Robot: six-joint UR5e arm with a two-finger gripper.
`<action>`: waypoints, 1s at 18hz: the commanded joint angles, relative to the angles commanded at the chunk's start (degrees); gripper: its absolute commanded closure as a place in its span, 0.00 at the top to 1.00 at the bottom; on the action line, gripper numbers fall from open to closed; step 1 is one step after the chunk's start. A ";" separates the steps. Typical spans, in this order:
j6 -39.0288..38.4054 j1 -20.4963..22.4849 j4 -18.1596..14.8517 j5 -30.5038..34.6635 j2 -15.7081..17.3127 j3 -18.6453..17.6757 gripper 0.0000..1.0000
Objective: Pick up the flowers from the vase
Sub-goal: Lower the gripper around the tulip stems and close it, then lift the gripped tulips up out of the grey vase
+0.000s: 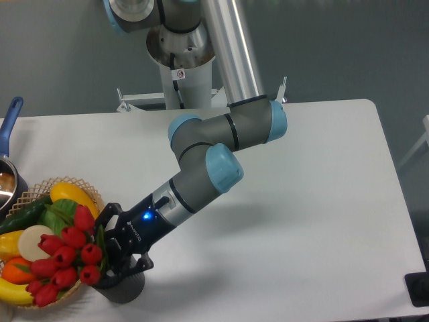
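The flowers, a bunch of red tulip buds with green stems, lean left out of the vase over the wicker basket. The vase, a small dark grey cylinder, stands near the table's front edge. My gripper reaches down from the right and sits right above the vase mouth, its black fingers around the stems at the base of the bunch. The fingers look closed on the stems, though the contact point is partly hidden by buds and leaves.
A wicker basket with fruit and vegetables stands at the front left, touching the flowers. A blue-handled pot is at the left edge. The arm's base rises at the back of the white table.
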 joint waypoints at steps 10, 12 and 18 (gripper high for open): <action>-4.83 0.88 0.00 -2.45 4.56 -0.35 0.14; -5.80 2.28 0.00 -4.03 5.71 -0.35 0.15; -5.89 5.27 0.00 -8.69 7.91 2.45 0.15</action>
